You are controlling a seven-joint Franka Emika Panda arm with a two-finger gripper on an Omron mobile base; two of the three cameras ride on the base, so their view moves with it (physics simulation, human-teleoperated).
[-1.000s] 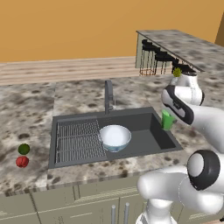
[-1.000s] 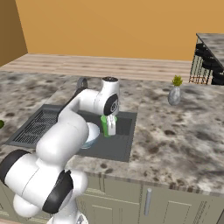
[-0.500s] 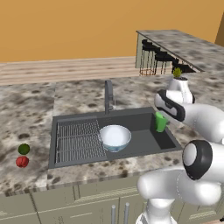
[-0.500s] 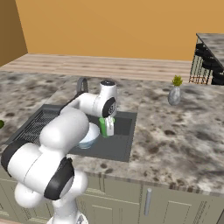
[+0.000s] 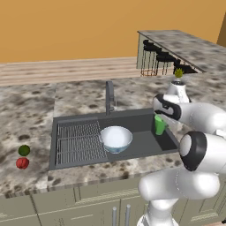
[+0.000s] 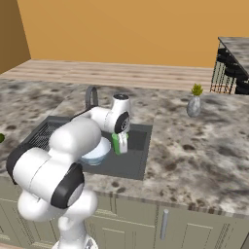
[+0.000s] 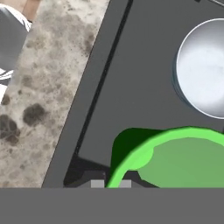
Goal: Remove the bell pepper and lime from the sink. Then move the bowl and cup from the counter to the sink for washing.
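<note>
My gripper [image 5: 159, 117] is shut on the rim of the bright green cup [image 5: 160, 125], holding it upright low over the right part of the dark sink [image 5: 141, 143]. In the hand view the fingertips [image 7: 99, 180] pinch the cup's rim [image 7: 144, 153] above the sink floor [image 7: 140, 74]. The wide bowl [image 5: 116, 137], white inside, sits in the middle of the basin beside the wire rack [image 5: 79, 142]. The lime [image 5: 24, 150] and the red bell pepper [image 5: 22, 163] lie side by side on the counter [image 5: 26, 119] left of the sink. From the right base the cup [image 6: 117, 144] hangs next to the bowl [image 6: 97, 151].
A dark faucet [image 5: 109, 97] stands behind the basin. A grey vase with a plant [image 5: 178, 86] stands on the counter right of the sink, behind my arm. The raised stone bar [image 5: 185, 44] with dark stools is at the far right.
My gripper has carried the cup a little to the left and lower, from the sink's right edge into the basin. The bowl and fruits have not moved.
</note>
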